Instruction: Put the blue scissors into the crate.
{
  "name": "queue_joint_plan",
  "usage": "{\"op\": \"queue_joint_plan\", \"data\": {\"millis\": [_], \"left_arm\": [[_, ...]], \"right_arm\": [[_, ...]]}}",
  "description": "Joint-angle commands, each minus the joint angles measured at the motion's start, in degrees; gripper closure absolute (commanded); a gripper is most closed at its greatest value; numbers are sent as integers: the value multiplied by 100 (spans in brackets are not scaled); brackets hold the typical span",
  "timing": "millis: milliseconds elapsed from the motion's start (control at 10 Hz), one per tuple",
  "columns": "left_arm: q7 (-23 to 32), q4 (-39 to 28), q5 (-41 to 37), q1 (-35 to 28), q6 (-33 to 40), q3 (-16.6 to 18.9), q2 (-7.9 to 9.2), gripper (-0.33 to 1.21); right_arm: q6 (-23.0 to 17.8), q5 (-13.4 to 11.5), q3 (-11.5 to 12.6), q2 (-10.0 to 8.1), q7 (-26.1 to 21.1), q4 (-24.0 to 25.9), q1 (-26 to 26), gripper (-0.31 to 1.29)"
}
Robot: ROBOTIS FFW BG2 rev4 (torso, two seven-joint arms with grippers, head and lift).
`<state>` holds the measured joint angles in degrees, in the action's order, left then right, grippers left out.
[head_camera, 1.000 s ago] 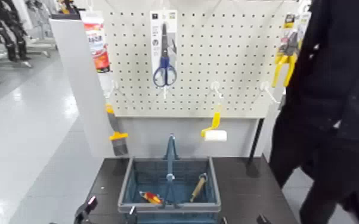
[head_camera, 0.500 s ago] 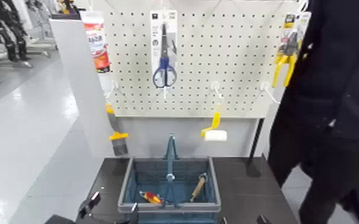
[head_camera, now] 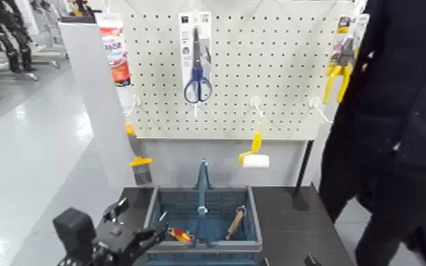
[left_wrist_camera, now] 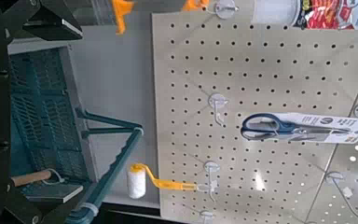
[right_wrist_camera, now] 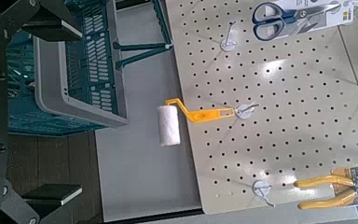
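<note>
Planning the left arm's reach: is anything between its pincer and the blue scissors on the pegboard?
Nothing visible blocks it. The left pincer sits low beside the crate; the blue scissors hang high on the pegboard, with open air between. The crate's upright handle stands below the scissors, so it may matter for the drop.

Left gripper (head_camera: 134,237) low, fingers apart.

A yellow-handled paint roller (head_camera: 253,151) hangs low on the pegboard (head_camera: 279,78), with yellow pliers (head_camera: 339,69) at its right edge. A brush (head_camera: 138,159) hangs at the left. A person in dark clothes (head_camera: 400,120) stands right.
</note>
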<state>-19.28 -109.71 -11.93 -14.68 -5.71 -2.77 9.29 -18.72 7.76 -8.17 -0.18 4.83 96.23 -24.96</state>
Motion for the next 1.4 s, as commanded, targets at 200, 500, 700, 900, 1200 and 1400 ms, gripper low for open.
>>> {"op": "queue_joint_plan", "data": {"millis": [200,500,700,900,1200,1400], "left_arm": [[-506,73,6,756,-431,110,-23,16],[-893,231,-47,1283,-484,242,-85,20],[-1130,398,-64,1696,-528,303,-111,22],[-1289,592,-143,2048,-510,339,-129,22],[-1667,917,-196,2611,-493,312,-129,22],[-1869,1172,-214,2953,-466,303,-120,22]], "right_arm": [[0,6,-9,1,9,-8,18,15],[0,-2,-26,1,9,1,26,15],[-9,6,-44,-8,9,1,35,15],[-9,6,-62,-8,9,-8,44,15],[-18,33,-97,-8,9,-35,70,15],[-35,59,-114,-25,9,-52,97,15]]}}
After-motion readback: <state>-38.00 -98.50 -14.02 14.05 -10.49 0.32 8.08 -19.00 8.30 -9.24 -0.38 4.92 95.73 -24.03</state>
